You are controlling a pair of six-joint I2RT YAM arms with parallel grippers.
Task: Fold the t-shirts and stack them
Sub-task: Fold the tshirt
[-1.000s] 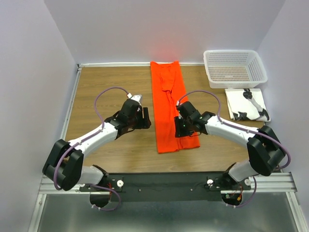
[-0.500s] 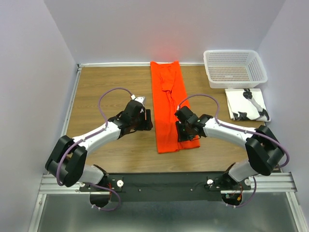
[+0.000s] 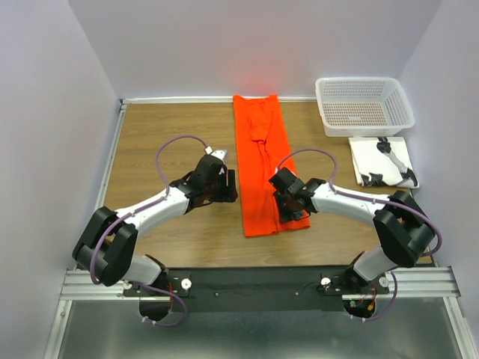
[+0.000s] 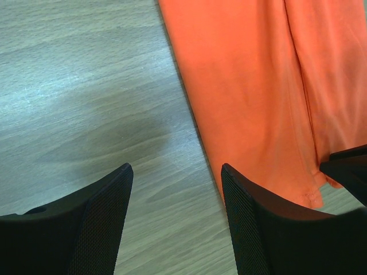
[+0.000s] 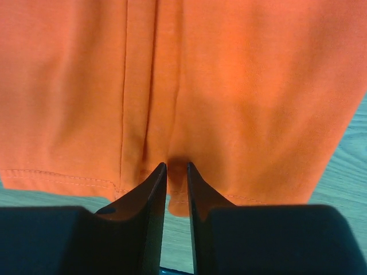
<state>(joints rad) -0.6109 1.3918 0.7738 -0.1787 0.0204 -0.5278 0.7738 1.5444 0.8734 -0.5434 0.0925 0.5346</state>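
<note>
on the wooden bench (image 3: 165, 142) the orange-red t-shirt (image 3: 258, 149) lies as one long narrow strip, its long axis running from the arms toward the far wall, hem end nearest. the right pincer (image 5: 176, 169) is closing just over that near hem; the left pincer (image 4: 175, 172) hangs released over bare wood just left of the cloth's edge.

Your right hand (image 3: 293, 212) has slid along the t-shirt (image 3: 258, 146) toward you over the past 1 second. It has crept over the lower part of the cloth toward the near hem, and its forearm has swung lower with it. Your left hand (image 3: 227, 186) has edged slightly rightward across the worktop (image 3: 157, 142), closing on the shirt's left edge.
</note>
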